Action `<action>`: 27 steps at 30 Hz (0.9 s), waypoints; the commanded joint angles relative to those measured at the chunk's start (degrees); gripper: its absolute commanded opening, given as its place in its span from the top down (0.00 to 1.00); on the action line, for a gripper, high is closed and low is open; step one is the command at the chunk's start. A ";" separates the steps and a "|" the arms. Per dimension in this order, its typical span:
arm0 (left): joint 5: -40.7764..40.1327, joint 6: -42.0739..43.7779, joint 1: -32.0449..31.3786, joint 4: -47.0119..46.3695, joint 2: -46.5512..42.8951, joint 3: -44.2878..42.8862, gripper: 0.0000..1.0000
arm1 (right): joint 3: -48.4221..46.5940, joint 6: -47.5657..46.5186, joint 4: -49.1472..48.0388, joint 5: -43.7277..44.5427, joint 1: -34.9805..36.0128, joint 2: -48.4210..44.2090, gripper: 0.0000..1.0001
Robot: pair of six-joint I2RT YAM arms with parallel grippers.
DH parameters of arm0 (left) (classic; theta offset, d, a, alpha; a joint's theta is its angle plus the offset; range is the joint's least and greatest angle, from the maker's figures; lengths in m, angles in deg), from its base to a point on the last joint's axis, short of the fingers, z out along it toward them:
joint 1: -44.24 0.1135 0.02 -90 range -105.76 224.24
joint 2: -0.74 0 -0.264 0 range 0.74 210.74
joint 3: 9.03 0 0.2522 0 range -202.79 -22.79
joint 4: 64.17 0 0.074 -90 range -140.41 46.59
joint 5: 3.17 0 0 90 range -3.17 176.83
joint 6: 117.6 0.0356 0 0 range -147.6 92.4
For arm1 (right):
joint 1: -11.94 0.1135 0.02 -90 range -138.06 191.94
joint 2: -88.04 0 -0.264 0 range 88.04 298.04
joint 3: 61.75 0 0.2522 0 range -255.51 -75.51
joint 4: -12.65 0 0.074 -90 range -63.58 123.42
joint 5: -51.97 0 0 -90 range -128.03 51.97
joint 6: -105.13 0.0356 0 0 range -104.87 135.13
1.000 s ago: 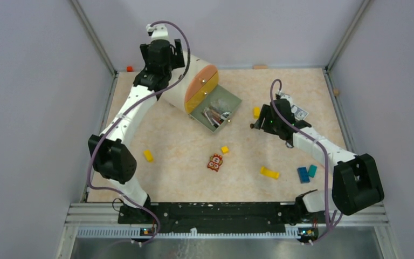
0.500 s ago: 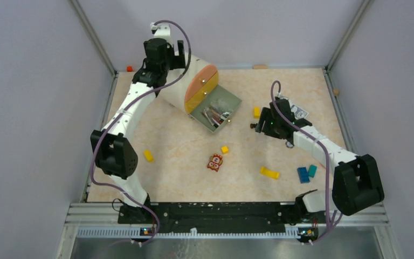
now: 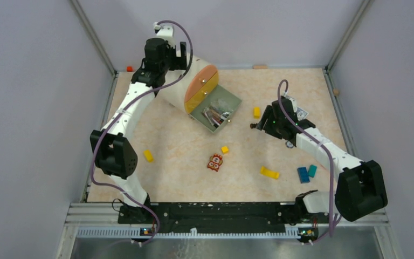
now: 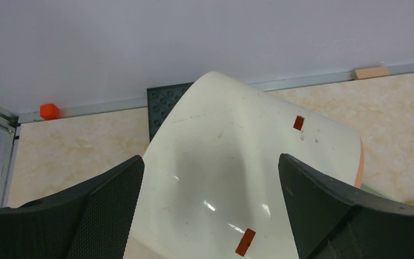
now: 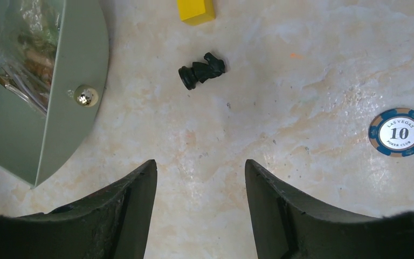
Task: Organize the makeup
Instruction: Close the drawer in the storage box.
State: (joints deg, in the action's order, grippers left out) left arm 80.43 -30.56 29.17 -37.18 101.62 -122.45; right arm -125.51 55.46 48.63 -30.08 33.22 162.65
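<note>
The makeup, thin sticks and brushes, lies in a green drawer pulled out of a white rounded organizer with peach and yellow fronts. In the right wrist view the makeup shows at the top left inside the drawer, whose metal knob faces me. My left gripper hangs over the organizer's back; its jaws stand wide open on either side of the white body. To the right of the drawer, my right gripper is open over bare table.
A small black piece lies ahead of the right fingers, beside a yellow block and a poker chip. Yellow blocks, blue bricks and an orange toy figure lie scattered on the table. An orange cube sits by the back wall.
The left wrist has stayed roughly in place over the organizer. The right wrist has shifted slightly to the right. Nothing was taken hold of.
</note>
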 commanded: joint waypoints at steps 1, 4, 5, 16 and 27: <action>1.21 -0.05 0.22 -3.10 -0.08 0.01 0.01 | -1.91 1.12 -2.47 1.65 0.19 -1.84 0.40; 1.29 -0.77 0.27 -2.12 0.69 -1.30 0.01 | -1.84 -0.19 -3.57 2.33 0.18 -1.35 0.40; 1.19 -0.97 0.25 -2.00 0.67 -1.49 0.01 | -2.04 -0.62 -3.72 2.67 0.17 -1.01 0.40; -4.35 -12.29 0.30 -11.27 -6.75 9.43 0.01 | -4.96 3.14 -5.34 6.83 0.28 5.26 0.38; -6.22 -15.16 0.13 -3.77 -5.02 5.34 0.01 | -9.03 0.76 -11.95 2.02 0.45 12.46 0.38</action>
State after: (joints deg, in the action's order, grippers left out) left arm 75.60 -44.37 29.21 -41.86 98.34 -113.57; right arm -131.24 56.91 41.09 -26.11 33.22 174.87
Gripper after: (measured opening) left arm 0.989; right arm 0.615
